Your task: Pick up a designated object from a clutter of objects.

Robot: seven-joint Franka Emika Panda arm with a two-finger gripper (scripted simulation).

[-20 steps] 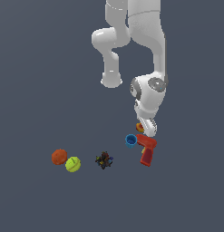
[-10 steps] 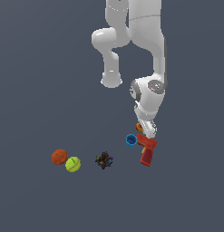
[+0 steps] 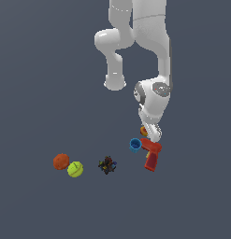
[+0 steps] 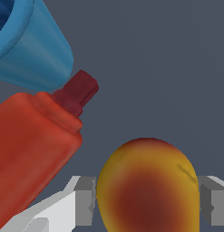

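Wrist view is filling with the yellow-orange piece, a roundish lump with a red blush at its centre, sitting between the two grey fingers of the end effector. One pad is lying against the piece's side; the other finger is showing at the opposite edge, right at the piece's outline, so the end effector is bracketing the piece, but whether it is actually clamping it I cannot tell. Beside the piece, the red drill-shaped toy is pointing its dark red tip toward the blue cup, whose tapered wall is nearly touching that tip.

Exterior view is showing what the close view is leaving out: the white arm is reaching down to the grey tabletop, with its end effector low over the clutter. Only a sliver of the yellow-orange piece is peeking out at the arm's tip, just above the blue cup and the red drill-shaped toy. Well apart, toward the exterior view's left, the orange ball and the yellow-green ball are sitting just beside each other, and the dark multicoloured lump is lying between them and the cup.
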